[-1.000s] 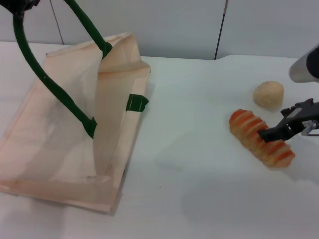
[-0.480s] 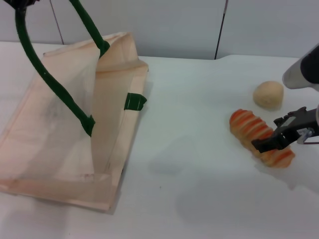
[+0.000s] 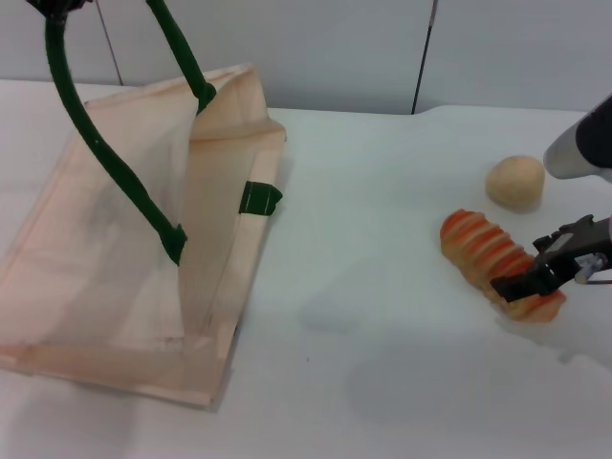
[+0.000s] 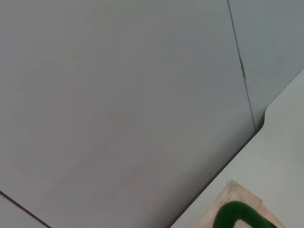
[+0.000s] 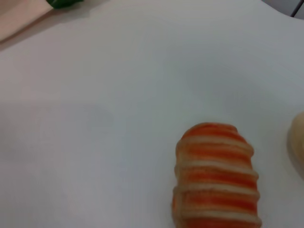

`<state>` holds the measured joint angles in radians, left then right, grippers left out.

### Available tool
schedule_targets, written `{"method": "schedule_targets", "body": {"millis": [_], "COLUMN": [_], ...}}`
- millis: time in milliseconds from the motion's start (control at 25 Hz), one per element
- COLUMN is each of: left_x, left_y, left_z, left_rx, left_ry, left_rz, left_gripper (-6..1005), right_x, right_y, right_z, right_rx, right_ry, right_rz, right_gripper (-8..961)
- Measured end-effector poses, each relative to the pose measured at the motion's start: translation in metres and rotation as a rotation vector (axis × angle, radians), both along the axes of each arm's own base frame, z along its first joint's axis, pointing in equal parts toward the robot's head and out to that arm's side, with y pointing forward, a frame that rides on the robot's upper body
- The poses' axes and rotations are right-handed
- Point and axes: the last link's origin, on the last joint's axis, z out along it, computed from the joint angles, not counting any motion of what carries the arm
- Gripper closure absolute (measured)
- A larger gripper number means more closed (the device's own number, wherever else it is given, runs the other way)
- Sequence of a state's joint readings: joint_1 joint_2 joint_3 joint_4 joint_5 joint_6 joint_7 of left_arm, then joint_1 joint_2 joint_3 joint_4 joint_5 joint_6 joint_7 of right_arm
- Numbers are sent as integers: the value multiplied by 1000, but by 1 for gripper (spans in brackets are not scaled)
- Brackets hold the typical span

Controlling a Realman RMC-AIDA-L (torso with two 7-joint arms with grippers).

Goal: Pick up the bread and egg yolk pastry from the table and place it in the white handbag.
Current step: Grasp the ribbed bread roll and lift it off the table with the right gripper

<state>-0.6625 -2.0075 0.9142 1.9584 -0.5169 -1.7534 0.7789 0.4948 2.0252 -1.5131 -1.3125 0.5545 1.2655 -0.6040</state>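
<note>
1. At the bread's point(image 3: 497, 264) near end, the right gripper point(image 3: 535, 279) reaches in low from the right edge, its dark fingers straddling the loaf; whether they pinch it is unclear.
2. Just beyond the bread sits the egg yolk pastry point(image 3: 515, 182).
3. Far left of the bread, the white handbag point(image 3: 115, 249) lies open, its green handle point(image 3: 105, 153) lifted by the left gripper point(image 3: 59, 6), fingers unseen.

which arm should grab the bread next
Right. The right gripper is already down at the bread near its end, while the left gripper is far off, holding up the handbag handle.
</note>
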Motion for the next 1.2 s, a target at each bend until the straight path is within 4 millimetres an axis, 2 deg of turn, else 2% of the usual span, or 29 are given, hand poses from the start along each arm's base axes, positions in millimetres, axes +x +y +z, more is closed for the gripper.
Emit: {"method": "schedule_targets", "body": {"millis": [1200], "left_x": [1], "left_y": [0], "left_z": [-2], "left_rx": [-4], "left_ry": [0], "left_rz": [-2], "left_gripper": [877], "right_x": [12], "right_y": [10], "right_z": [-14], "right_rx": [-30], "right_ry": [-28], "right_rz": [-44], "right_gripper": [123]}}
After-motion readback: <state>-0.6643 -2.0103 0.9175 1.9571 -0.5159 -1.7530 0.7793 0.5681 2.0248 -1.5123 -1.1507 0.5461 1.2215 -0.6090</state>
